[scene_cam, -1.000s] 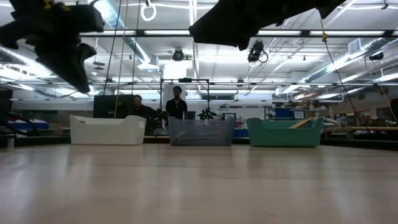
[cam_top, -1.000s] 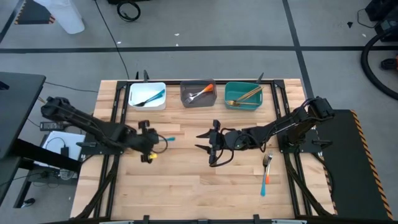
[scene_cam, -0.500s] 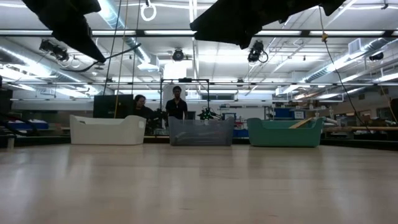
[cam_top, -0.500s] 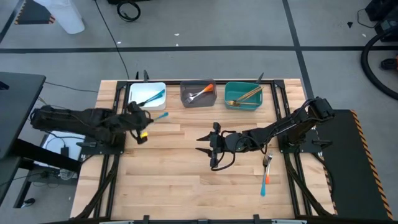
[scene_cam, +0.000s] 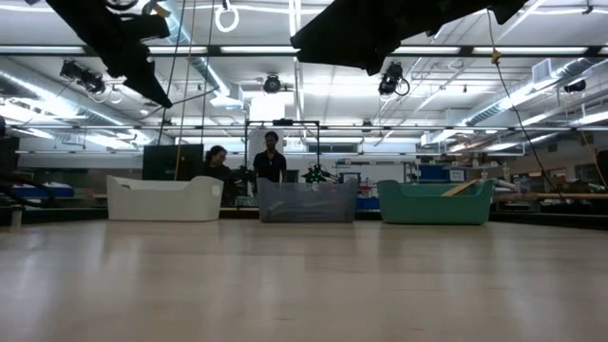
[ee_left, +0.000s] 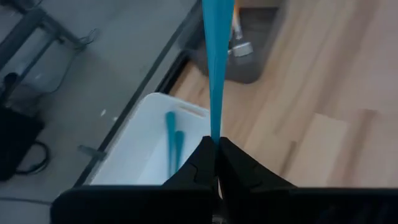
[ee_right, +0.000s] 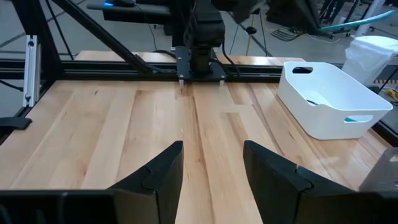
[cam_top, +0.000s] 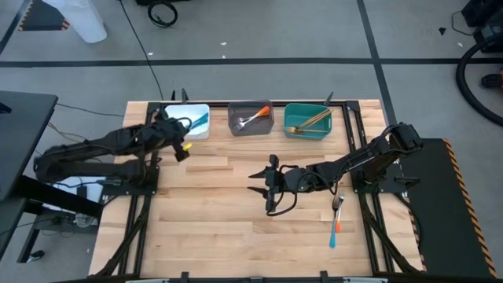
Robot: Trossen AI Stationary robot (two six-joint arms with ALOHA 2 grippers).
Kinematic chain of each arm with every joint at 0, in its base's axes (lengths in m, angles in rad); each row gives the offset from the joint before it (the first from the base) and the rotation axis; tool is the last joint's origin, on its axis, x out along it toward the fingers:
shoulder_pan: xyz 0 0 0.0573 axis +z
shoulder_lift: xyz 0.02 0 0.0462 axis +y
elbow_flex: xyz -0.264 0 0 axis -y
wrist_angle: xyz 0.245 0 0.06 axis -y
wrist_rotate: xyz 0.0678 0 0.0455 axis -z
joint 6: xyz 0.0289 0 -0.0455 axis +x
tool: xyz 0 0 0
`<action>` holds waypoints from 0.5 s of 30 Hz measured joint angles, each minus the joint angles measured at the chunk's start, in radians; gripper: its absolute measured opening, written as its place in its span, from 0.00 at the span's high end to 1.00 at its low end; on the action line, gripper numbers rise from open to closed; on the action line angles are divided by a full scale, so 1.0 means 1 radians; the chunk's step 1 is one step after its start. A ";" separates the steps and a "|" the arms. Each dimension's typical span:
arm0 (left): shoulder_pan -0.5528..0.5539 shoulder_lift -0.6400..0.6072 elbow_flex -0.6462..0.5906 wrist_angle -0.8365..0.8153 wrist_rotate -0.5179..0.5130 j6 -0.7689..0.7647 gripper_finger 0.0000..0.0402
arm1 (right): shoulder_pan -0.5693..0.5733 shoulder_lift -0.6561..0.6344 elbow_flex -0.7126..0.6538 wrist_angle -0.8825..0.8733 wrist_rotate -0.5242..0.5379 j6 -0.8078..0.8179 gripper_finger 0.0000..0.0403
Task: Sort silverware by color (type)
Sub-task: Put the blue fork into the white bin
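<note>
Left gripper (ee_left: 216, 163) fingers clamped on blue-handled utensil (ee_left: 215, 68) above white bin (cam_top: 186, 122), far left of bench | right gripper (ee_right: 211, 163) fingers apart, mid-bench | risk: utensil's long end overhangs bin rim, may bounce out on release

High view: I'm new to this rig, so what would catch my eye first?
The left claw, shut on a blue utensil, hangs over the white bin at the table's far left. The right claw waits open mid-table. One orange and one blue utensil lie loose near the right edge.
</note>
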 joint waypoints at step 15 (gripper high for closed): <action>0.225 0.042 -0.002 0.061 -0.043 0.134 0.97 | 0.000 0.000 0.000 -0.005 0.000 -0.003 0.56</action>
